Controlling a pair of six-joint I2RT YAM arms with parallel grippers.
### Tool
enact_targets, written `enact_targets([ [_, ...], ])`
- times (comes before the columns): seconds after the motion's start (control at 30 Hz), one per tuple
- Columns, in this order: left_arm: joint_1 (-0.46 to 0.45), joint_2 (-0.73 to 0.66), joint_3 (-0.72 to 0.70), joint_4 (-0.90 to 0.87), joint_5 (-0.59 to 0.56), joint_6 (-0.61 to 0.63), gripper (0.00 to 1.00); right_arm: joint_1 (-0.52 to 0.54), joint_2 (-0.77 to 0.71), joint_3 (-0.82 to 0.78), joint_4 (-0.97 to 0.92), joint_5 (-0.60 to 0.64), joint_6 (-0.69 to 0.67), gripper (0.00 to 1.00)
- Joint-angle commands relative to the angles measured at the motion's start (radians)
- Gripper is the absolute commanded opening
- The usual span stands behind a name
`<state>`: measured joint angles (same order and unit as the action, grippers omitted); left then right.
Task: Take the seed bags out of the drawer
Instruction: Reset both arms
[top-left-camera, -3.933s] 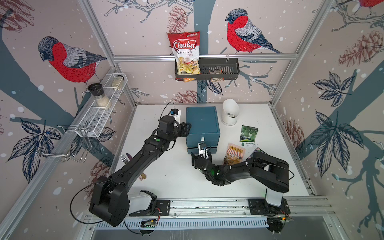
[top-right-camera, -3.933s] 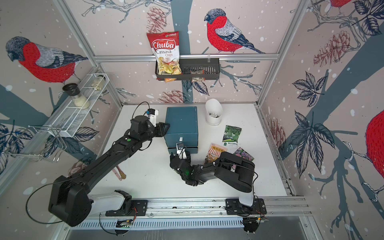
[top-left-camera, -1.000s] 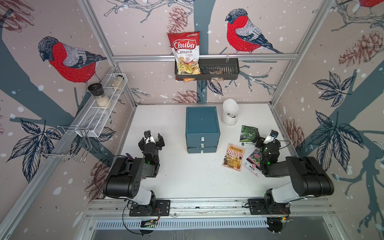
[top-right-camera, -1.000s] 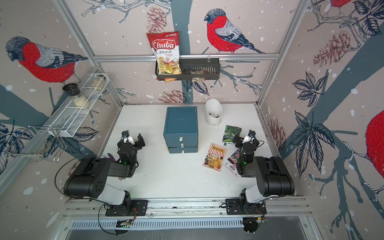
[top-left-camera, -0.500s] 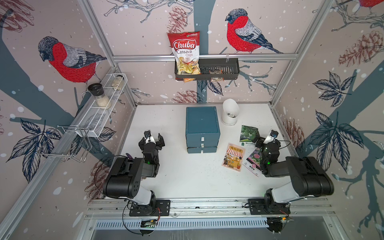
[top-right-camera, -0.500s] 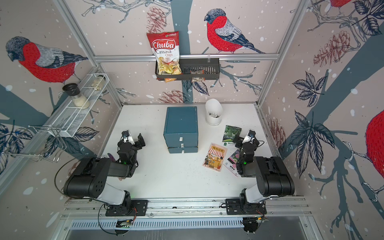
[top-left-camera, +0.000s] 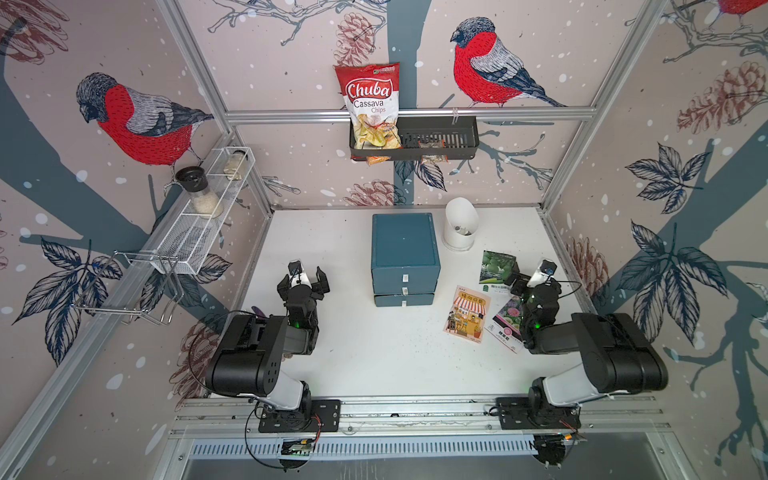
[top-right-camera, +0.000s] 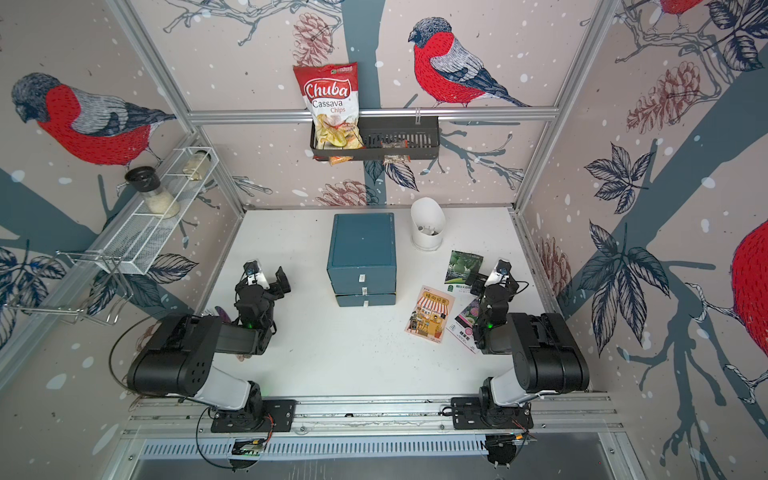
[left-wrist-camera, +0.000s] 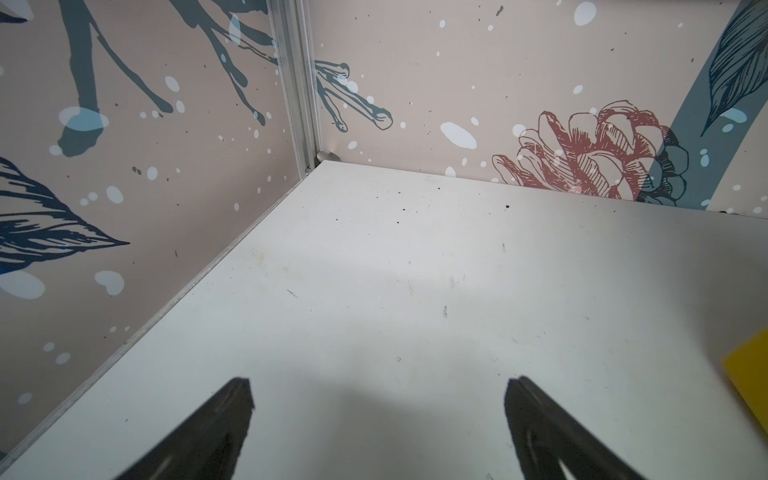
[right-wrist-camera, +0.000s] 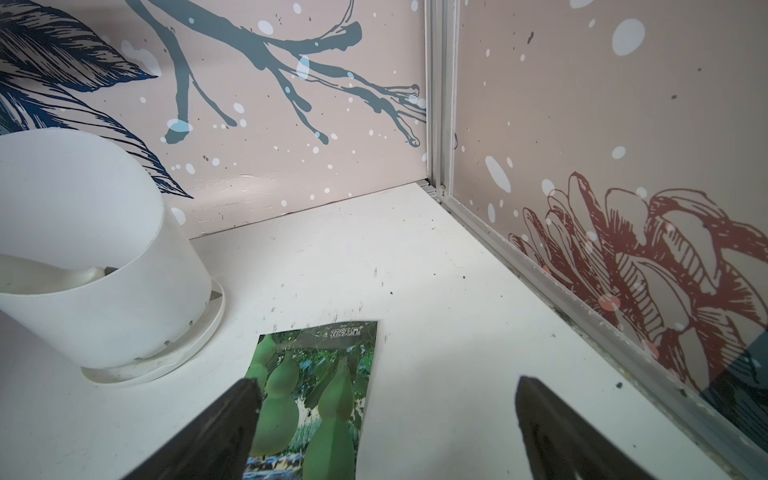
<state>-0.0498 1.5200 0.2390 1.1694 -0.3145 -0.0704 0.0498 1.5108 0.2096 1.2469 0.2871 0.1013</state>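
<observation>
The desk (top-left-camera: 374, 357) is plain white, and so is the pot (top-left-camera: 459, 224). The drawer unit (top-left-camera: 405, 245) is dark teal. The gourd seed bag (right-wrist-camera: 316, 407) is pale green on darker green. The shop seed bag (top-left-camera: 467, 313) is orange with a red-and-white striped awning, and the flower seed bag (top-left-camera: 508, 318) is pink-purple. The chips bag (top-left-camera: 370, 104) — red and white. The walls (top-left-camera: 291, 62) are beige, printed with red-breasted birds (also rust pine cones, navy leaves).

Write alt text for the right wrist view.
A green seed bag lies flat on the white table, just ahead of the open, empty right gripper. A white pot stands beside it, near the back wall.
</observation>
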Motion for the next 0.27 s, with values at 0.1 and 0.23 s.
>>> enact_targets([
  [0.1, 0.003, -0.004, 0.001, 0.045, 0.006, 0.012, 0.98, -0.008, 0.019, 0.012, 0.020, -0.009, -0.010, 1.00],
  [0.23, 0.002, -0.004, 0.002, 0.044, 0.006, 0.012, 0.98, -0.010, -0.003, 0.001, 0.011, -0.014, -0.009, 1.00],
])
